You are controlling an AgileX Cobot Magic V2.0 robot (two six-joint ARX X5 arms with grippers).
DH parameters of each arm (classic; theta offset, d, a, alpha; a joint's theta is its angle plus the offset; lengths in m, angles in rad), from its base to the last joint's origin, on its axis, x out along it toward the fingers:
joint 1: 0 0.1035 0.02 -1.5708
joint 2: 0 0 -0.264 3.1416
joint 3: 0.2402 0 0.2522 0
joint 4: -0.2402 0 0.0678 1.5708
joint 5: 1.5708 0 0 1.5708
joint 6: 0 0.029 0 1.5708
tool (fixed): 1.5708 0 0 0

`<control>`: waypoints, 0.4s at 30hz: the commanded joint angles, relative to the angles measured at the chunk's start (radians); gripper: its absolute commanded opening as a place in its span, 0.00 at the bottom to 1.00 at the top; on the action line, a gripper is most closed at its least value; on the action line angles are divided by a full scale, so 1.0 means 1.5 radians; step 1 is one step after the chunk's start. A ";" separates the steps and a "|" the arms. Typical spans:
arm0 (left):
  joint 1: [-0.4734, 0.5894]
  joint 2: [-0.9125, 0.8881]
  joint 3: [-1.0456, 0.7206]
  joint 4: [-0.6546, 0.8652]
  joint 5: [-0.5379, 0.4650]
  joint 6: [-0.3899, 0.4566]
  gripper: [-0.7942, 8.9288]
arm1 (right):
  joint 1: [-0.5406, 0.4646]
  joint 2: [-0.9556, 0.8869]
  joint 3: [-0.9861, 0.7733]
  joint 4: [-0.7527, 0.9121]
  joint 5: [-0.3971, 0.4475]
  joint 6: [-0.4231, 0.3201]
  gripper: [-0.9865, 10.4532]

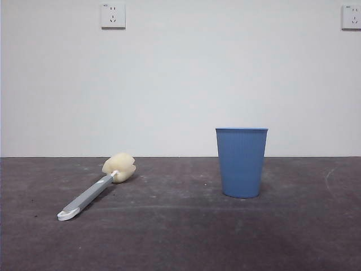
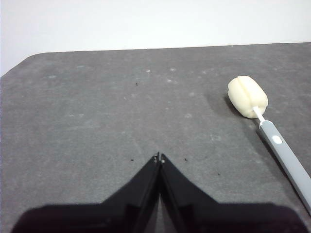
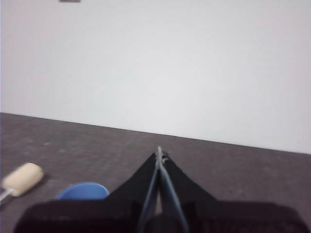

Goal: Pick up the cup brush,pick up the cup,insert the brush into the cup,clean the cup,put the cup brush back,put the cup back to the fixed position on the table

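Note:
The cup brush (image 1: 93, 191) lies flat on the table (image 1: 180, 237) at the left, its cream sponge head toward the wall and its white looped end toward the camera. The blue ribbed cup (image 1: 241, 162) stands upright right of centre, apart from the brush. In the left wrist view my left gripper (image 2: 159, 156) is shut and empty above bare table, with the brush (image 2: 272, 136) off to one side. In the right wrist view my right gripper (image 3: 159, 151) is shut and empty, held above and on the near side of the cup (image 3: 82, 191); the brush head (image 3: 22, 179) shows beyond it. Neither gripper shows in the front view.
A white wall rises behind the table's far edge, with two sockets (image 1: 113, 16) high up. The table's rounded corner (image 2: 29, 60) shows in the left wrist view.

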 commanded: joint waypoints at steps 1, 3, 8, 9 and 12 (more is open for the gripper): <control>0.002 -0.002 -0.009 0.004 -0.002 -0.004 0.08 | -0.026 -0.041 -0.079 0.013 0.002 0.017 0.09; 0.002 -0.002 -0.009 0.004 -0.002 -0.004 0.08 | -0.044 -0.067 -0.121 0.014 0.002 0.027 0.09; 0.002 -0.002 -0.009 0.004 -0.002 -0.004 0.08 | -0.085 -0.124 -0.216 0.031 -0.003 0.076 0.09; 0.002 -0.002 -0.009 0.004 -0.002 -0.004 0.08 | -0.092 -0.134 -0.231 0.031 -0.003 0.084 0.09; 0.002 -0.002 -0.009 0.004 -0.002 -0.004 0.08 | -0.110 -0.138 -0.267 0.041 -0.003 0.092 0.09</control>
